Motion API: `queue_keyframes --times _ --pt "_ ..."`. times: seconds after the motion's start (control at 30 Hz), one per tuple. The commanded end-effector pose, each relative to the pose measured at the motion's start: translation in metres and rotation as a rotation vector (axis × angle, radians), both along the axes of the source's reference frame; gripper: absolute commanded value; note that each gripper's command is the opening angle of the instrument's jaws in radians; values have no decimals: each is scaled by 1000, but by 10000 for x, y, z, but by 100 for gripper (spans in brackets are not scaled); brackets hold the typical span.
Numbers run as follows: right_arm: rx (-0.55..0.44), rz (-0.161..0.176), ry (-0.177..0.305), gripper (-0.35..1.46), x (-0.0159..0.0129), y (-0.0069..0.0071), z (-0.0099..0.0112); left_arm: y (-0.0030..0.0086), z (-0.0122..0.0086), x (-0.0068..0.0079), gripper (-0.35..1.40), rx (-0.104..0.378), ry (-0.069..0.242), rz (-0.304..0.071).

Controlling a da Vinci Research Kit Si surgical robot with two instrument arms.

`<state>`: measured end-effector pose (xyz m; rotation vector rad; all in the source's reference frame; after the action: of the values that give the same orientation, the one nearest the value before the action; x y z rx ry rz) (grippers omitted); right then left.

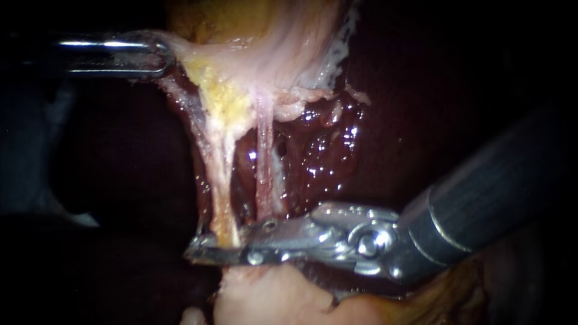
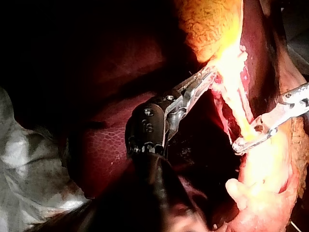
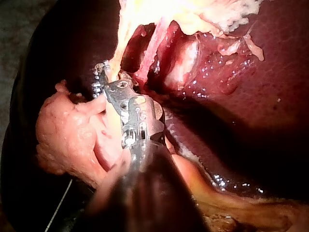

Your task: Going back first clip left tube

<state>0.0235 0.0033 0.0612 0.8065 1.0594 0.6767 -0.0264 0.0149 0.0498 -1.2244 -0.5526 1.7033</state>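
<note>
Two tubes run down from the gallbladder (image 1: 253, 54): a yellowish left tube (image 1: 218, 180) and a pinker right tube (image 1: 264, 168). My right instrument (image 1: 226, 244) comes in from the right, and its long metal jaws stand open either side of the left tube's lower end. The left wrist view shows the same jaws (image 2: 252, 136) with the tube (image 2: 241, 116) between them. I cannot make out a clip. My left instrument (image 1: 158, 57) is at the upper left, shut on the gallbladder's edge and pulling it taut.
Dark red liver (image 1: 325, 150) lies wet behind the tubes. A pale fatty lump (image 1: 265, 295) sits just under my right instrument's jaws. White gauze (image 2: 29, 169) lies beside the liver in the left wrist view.
</note>
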Motion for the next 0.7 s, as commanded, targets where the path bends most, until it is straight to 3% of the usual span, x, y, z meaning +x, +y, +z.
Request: queue_keyframes --times 0.03,0.1,0.2,0.27,0.43,0.53,0.7 --pt "0 0 0 -35 0 0 0 0 -1 0 -35 0 0 0" --pt "3 -7 5 -35 0 0 1 0 -1 0 -35 0 0 0" --pt "11 13 34 20 1 1 2 0 -1 0 -35 0 0 0" --pt "-3 14 48 39 4 3 4 0 -1 0 -35 0 0 0" --pt "-66 15 49 46 5 7 10 -1 -2 0 -35 0 0 0" --pt "-165 33 14 50 2 13 16 -2 -3 0 -35 0 1 -1" --pt "-284 6 -17 50 -17 23 27 -2 -3 -1 -35 0 1 -1"
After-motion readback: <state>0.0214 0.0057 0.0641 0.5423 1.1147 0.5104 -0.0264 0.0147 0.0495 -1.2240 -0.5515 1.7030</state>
